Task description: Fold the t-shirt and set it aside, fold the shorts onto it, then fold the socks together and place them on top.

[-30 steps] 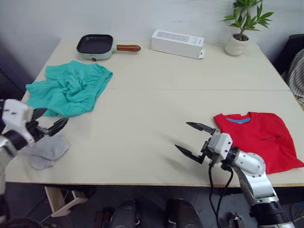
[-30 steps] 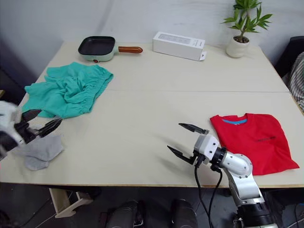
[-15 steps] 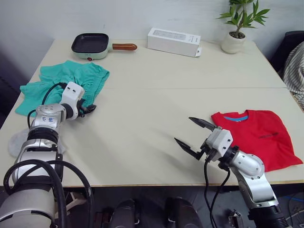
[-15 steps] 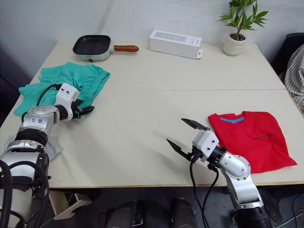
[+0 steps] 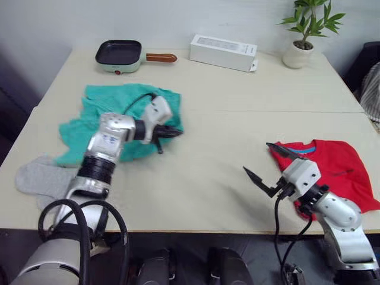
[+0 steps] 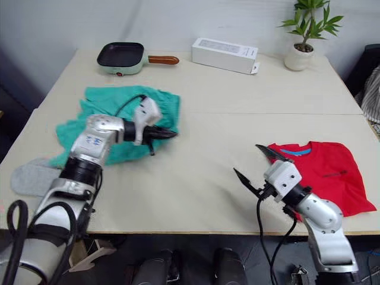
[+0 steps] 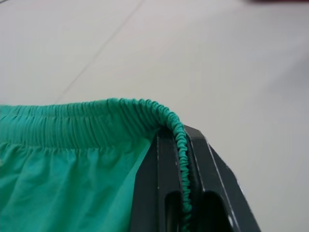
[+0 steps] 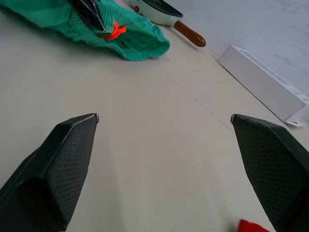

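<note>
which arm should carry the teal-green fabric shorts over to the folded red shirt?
Left. Its pincer is already shut on the teal-green shorts' elastic waistband. The right pincer is open, holding nothing, beside the red shirt.

Soft, even indoor light falls from above across a pale table [image 5: 237, 107], with no harsh glare. Shadows are faint and diffuse: a short one lies under the left gripper [image 5: 172, 133] and a blurred patch under the right gripper [image 5: 268, 166]. The head views are slightly soft overall, and the left arm and the shorts [image 5: 89, 127] beside it show motion smear. In the left wrist view the waistband is sharp while the table behind it melts out of focus. In the right wrist view the near fingers [image 8: 63, 169] look crisp.
</note>
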